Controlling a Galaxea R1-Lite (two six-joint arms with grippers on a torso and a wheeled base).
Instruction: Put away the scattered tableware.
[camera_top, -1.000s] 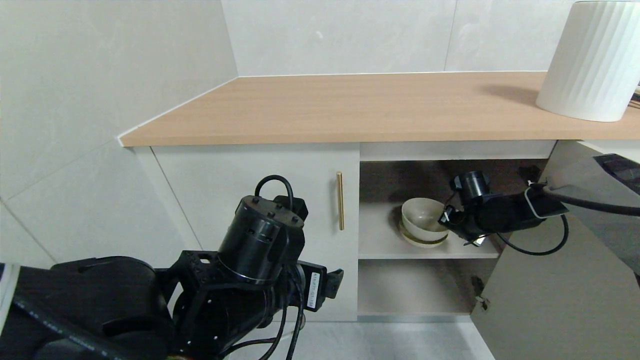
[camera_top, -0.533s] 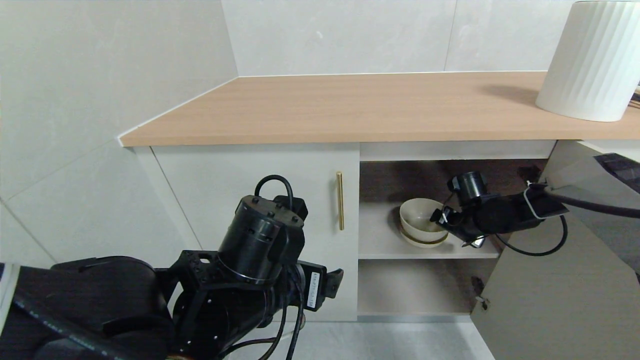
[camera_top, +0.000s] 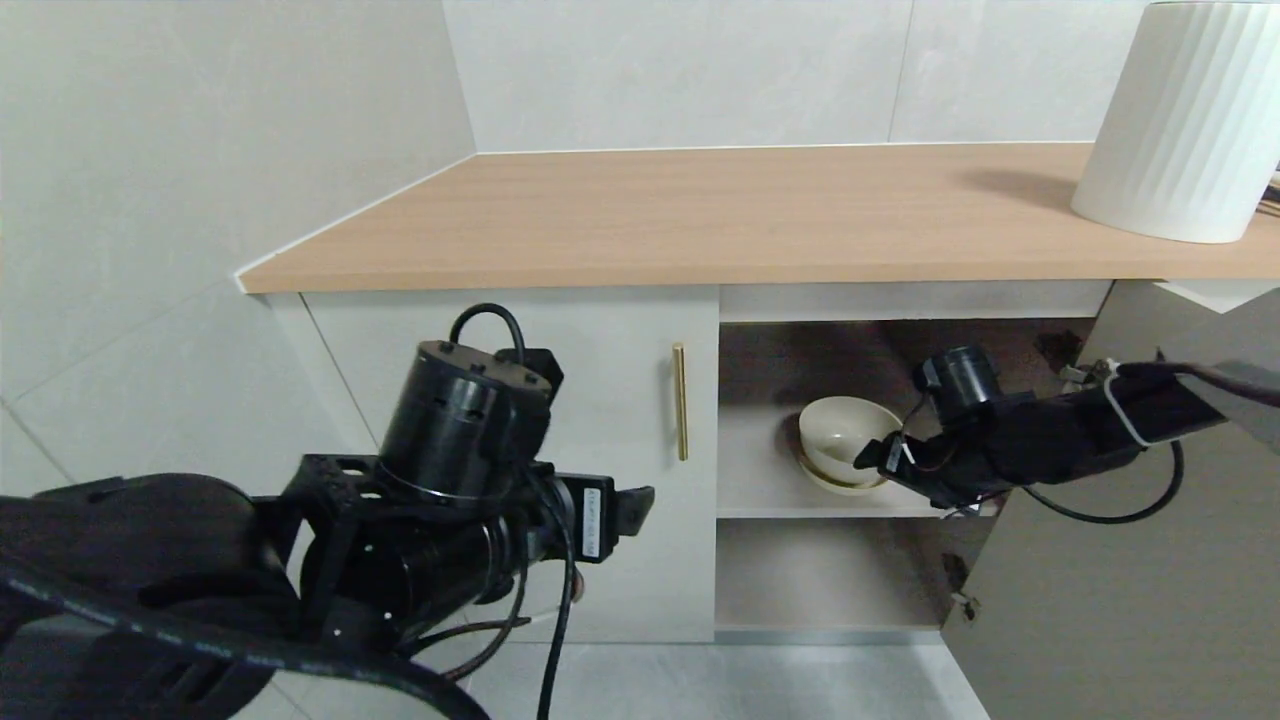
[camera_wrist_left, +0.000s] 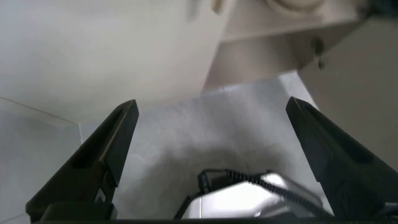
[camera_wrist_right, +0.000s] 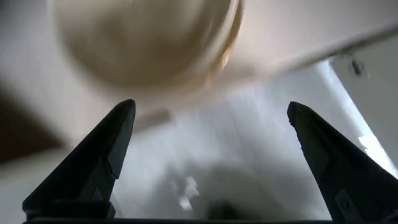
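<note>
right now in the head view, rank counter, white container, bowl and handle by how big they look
1. counter
2. white container, cut off by the frame
3. bowl
4. handle, about as tall as the bowl but far thinner

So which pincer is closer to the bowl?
Right. The right pincer is just beside the bowl on the shelf; the left pincer is outside, before the closed door.
</note>
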